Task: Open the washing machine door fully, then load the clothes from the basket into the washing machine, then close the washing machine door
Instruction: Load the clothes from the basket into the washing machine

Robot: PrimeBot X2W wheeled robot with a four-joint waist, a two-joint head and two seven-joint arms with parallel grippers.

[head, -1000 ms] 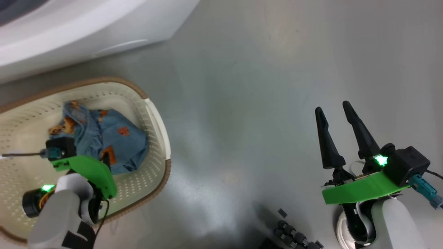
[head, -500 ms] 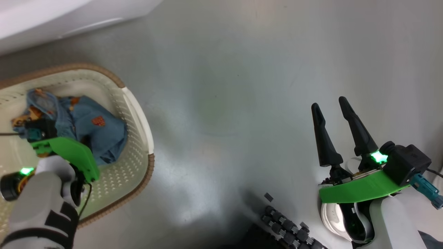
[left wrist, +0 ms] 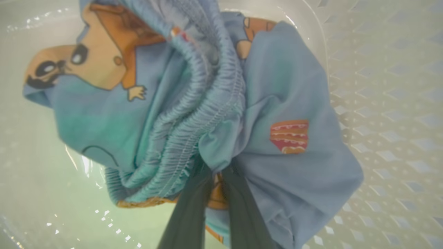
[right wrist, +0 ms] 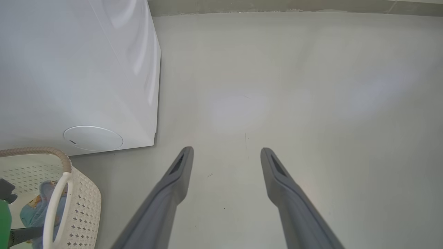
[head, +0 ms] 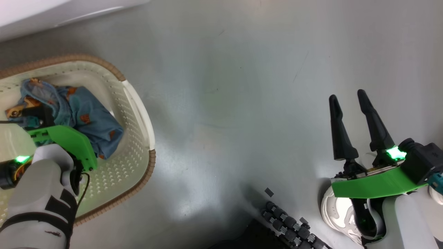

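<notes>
— Grey glossy floor (head: 242, 103), head view. The left arm is down inside the basket (head: 140, 103), and a green wrist plate (head: 69, 141) covers its fingers. Which arm is nearer the clothes?

— Left, plainly. The blue bear-print garment (head: 93, 117) lies bunched just ahead of that wrist, on the basket bottom. Well apart, over bare floor, hangs the right gripper (head: 347, 94): fingers spread, nothing between them.

— And the washing machine (head: 34, 14)?

— White edge beyond the basket, past the left wrist.

— Left wrist view. Pincer?

— On the left gripper (left wrist: 218, 171), two dark fingers are pressed nearly together, pinching a fold of the garment. The cloth swells around and beyond the tips. Its gathered waistband runs as a ridge onward from the tips, roughly along the finger line. The perforated basket wall stands to the fingers' right.

— Right wrist view?

— Fingers wide, floor between them. The machine is ahead and to their left. The basket corner is closer in on the same side, with blue cloth inside.

— Next move?

— My guess is a lift clear of the rim, then a carry toward the machine. The pinch takes a small fold, so the rest will likely hang and may drag on the rim.
</notes>
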